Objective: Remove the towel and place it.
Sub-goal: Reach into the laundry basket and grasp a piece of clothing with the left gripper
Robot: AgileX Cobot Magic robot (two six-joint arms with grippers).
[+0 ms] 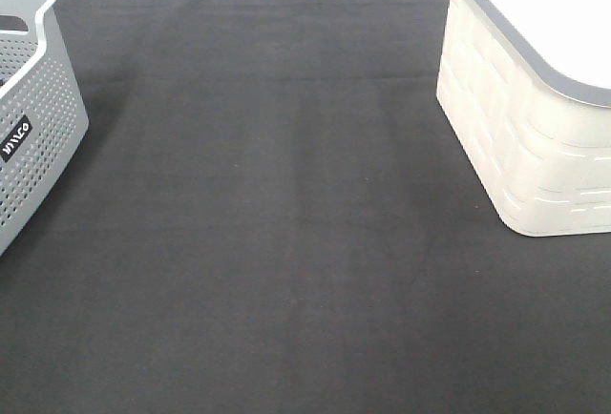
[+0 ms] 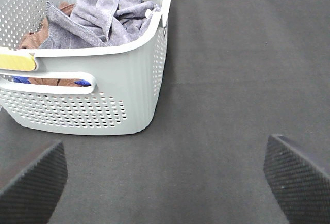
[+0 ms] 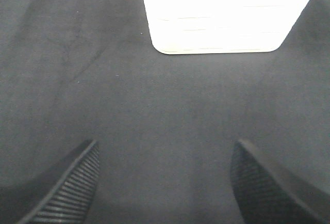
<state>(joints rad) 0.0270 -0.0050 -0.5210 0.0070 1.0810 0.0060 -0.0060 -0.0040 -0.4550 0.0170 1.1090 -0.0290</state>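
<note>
Left gripper point(image 2: 165, 182): jaws wide apart, holding nothing;
Right gripper point(image 3: 167, 188): jaws partly open, empty;
Towel point(image 2: 103, 15): crumpled in grey basket point(image 2: 129, 90);
White basket point(image 1: 535, 128): on dark mat point(image 1: 286, 223)

This is a staged work surface set up for laundry handling, not a lived-in room. A plain black felt-like mat point(image 1: 286, 242) fills the view. At its left edge a grey perforated plastic basket point(image 1: 38, 118) holds a crumpled lavender-grey towel point(image 2: 103, 15), and at its right edge stands a cream brick-patterned basket point(image 1: 516, 137).
</note>
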